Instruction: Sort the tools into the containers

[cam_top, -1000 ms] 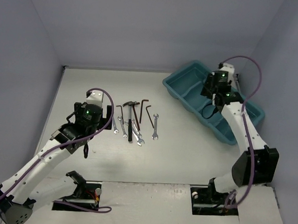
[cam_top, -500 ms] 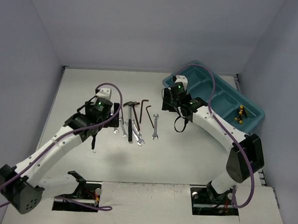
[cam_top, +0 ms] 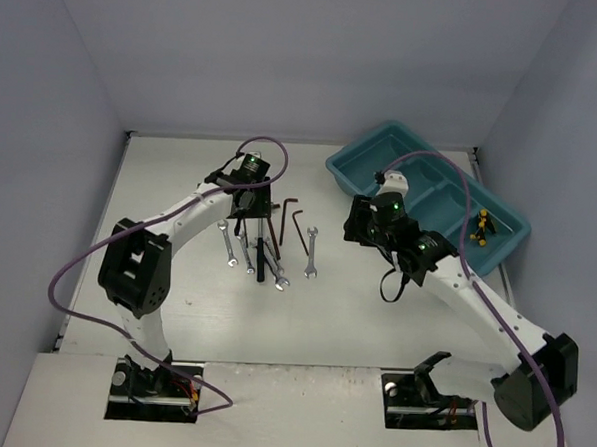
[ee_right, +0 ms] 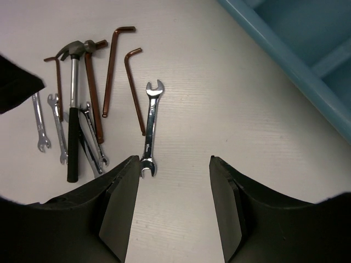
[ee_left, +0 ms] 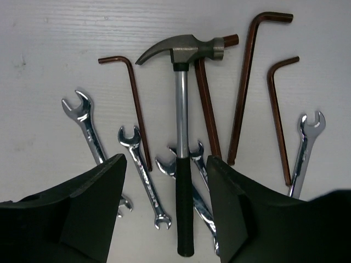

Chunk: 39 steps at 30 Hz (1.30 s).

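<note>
Left wrist view: the left jaws stand parted and empty over the hammer (ee_left: 181, 109) amid the tools (cam_top: 261, 257) in the middle of the bench (cam_top: 354, 317). The right jaws, also parted and holding nothing, hover above a lone wrench (ee_right: 151, 126). The teal tray (cam_top: 346, 178) sits at the far right corner.

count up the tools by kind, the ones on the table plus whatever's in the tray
hammer: 1
hex keys: 4
wrenches: 5, two of them crossing under the hammer's handle
yellow-and-black tool, lying in the tray: 1
total: 11
</note>
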Each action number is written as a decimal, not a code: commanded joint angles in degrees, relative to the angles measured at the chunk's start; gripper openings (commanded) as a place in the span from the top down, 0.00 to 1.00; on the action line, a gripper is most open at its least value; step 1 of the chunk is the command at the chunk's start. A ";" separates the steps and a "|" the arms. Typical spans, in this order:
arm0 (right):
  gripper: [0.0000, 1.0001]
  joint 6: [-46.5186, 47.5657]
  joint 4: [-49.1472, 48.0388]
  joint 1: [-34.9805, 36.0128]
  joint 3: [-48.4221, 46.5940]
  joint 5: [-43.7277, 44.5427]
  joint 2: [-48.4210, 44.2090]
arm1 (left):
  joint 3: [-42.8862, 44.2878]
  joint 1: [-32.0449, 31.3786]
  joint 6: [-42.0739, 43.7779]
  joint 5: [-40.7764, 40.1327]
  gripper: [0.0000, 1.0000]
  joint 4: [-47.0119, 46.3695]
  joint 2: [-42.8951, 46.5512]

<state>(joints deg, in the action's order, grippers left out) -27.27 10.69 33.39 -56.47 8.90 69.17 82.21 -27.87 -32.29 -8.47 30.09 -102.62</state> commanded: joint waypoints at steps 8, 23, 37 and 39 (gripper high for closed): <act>0.49 -1.74 -1.14 0.19 5.08 -2.71 -9.05 | 9.25 3.26 0.92 5.12 0.58 -1.96 -10.72; 0.48 -1.24 -0.32 0.19 6.02 -3.39 -9.49 | 13.33 3.50 4.55 5.60 0.67 -4.55 -18.79; 0.49 -0.92 0.09 0.28 4.55 -3.70 -8.35 | 12.66 5.37 7.27 9.49 1.00 -12.02 -18.63; 0.49 -0.71 -0.01 0.34 3.21 -4.22 -7.69 | 11.52 5.37 7.35 10.49 1.00 -13.14 -16.37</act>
<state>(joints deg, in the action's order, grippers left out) -28.46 12.02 33.42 -50.25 5.54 60.57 94.21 -22.85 -26.56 -0.48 22.15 -123.87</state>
